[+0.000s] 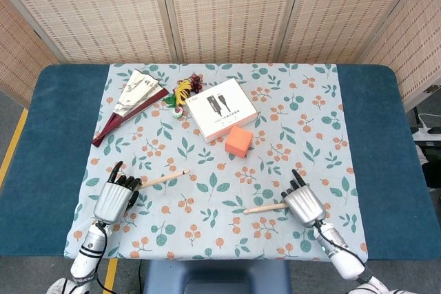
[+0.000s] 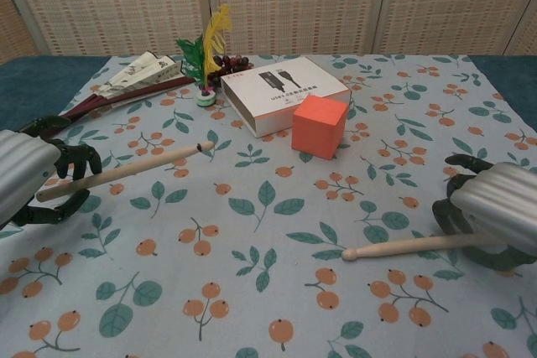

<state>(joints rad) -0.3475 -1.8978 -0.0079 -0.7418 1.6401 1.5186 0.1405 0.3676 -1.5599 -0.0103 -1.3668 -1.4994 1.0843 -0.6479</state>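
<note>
Two wooden drumsticks lie low over a floral tablecloth (image 1: 303, 115). My left hand (image 1: 114, 197) (image 2: 23, 180) grips the butt of the left drumstick (image 1: 162, 179) (image 2: 126, 171), whose tip points right and away. At the near right, my right hand (image 1: 304, 203) (image 2: 497, 211) has its fingers curled round the end of the right drumstick (image 1: 264, 207) (image 2: 403, 246). That stick's tip points left along the cloth.
An orange cube (image 1: 238, 141) (image 2: 320, 126) stands mid-table, with a white cable box (image 1: 222, 109) (image 2: 284, 92) just behind it. A folded fan (image 1: 131, 101) (image 2: 126, 81) and a feathered shuttlecock (image 1: 180, 94) (image 2: 210, 56) lie at the far left. Blue table (image 1: 386, 135) borders the cloth.
</note>
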